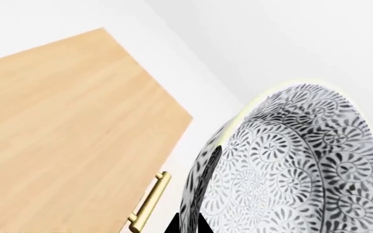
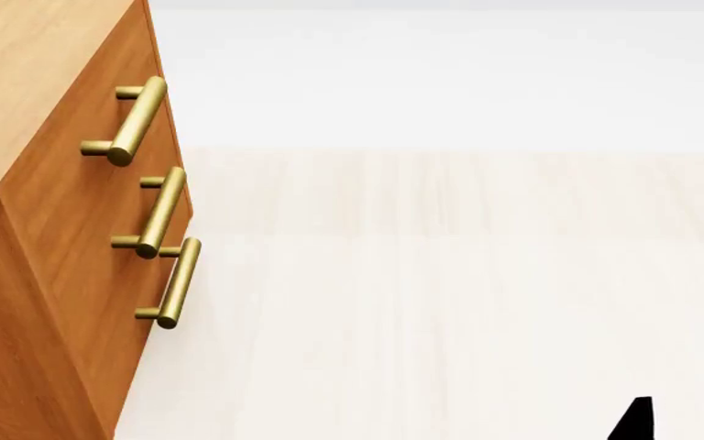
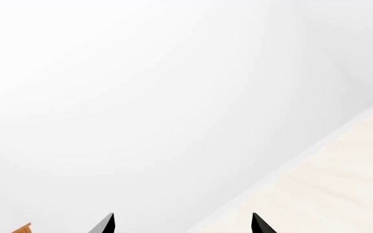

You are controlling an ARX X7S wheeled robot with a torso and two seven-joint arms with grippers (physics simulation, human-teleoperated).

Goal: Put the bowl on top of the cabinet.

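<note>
Nearest my left wrist camera, the deep round white bowl with the dense grey-black floral swirl (image 1: 290, 165) fills the near field, tilted on edge. Two dark finger tips of the left gripper (image 1: 190, 227) straddle its rim, so I judge the claw clamped on the bowl. Beyond it lies the orange-brown wooden cabinet with the lighter wood top (image 1: 63, 131); a brass bar handle (image 1: 149, 204) marks its front edge. The bowl hangs off that front edge (not yet over the top), so the coming move must carry it across the edge. The right gripper (image 3: 181, 224) shows two tips apart, holding nothing. Farthest: pale floor (image 2: 450, 302) and white wall (image 2: 450, 73).
</note>
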